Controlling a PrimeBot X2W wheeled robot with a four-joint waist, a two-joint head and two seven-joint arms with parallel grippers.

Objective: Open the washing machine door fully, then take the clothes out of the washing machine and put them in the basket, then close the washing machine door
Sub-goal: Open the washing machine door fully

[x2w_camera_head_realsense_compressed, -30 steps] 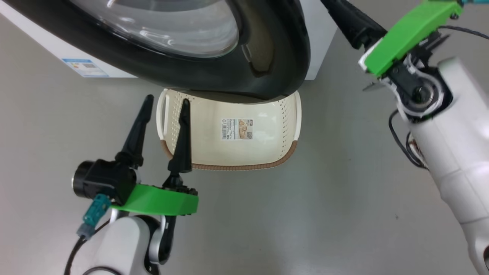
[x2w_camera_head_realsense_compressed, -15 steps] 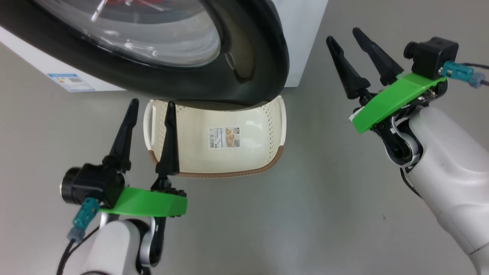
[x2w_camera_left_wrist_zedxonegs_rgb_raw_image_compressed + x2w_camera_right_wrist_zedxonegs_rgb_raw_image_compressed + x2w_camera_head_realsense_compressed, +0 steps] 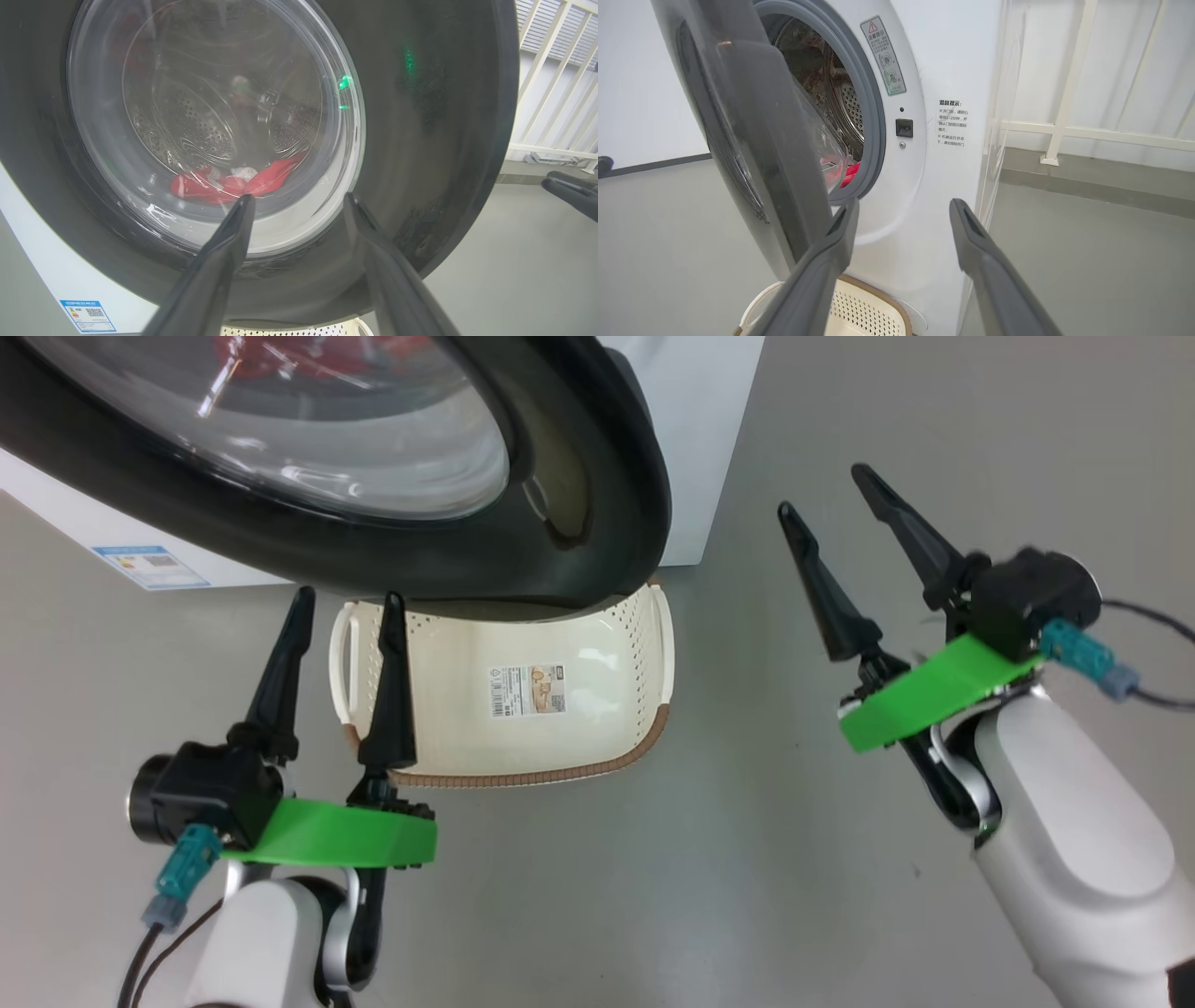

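The washing machine door (image 3: 597, 523) stands partly open, its black rim hanging over the cream basket (image 3: 523, 728) on the floor. Red clothes (image 3: 224, 183) lie in the drum, seen through the door's glass; in the right wrist view a bit of the clothes (image 3: 849, 175) shows inside the grey ring. My left gripper (image 3: 347, 597) is open at the basket's left end, below the door and apart from it. Out to the right of the white washing machine (image 3: 709, 448), my right gripper (image 3: 822, 490) is open in the air with nothing in it.
A blue label (image 3: 149, 565) sits low on the washer's front. A white railing (image 3: 1064, 93) runs along the wall to the right of the machine. Grey floor (image 3: 747, 896) stretches in front of the basket and to its right.
The right gripper has swung down from the top right and turned so its fingers point up beside the machine. The head view has shifted; the left gripper keeps its place by the basket.
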